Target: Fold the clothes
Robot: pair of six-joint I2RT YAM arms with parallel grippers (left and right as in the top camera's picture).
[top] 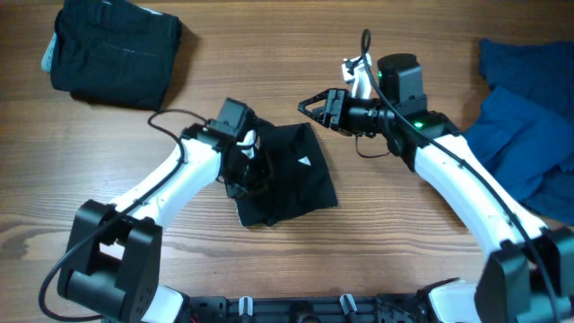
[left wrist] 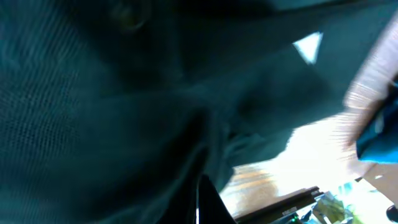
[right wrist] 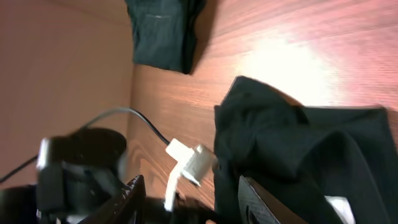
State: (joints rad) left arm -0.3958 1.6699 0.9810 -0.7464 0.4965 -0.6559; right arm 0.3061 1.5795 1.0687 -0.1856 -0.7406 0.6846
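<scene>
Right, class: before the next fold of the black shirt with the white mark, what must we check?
1. Left gripper shut on the left edge of the black short-sleeved fabric shirt: ok.
2. Right gripper open, holding nothing: ok.
3. Shirt lying smooth: not ok, rumpled by the left gripper.
4. Folded black fabric garment and blue fabric pile apart from the shirt: ok.
5. How much cloth the left fingers hold: cannot tell.
</scene>
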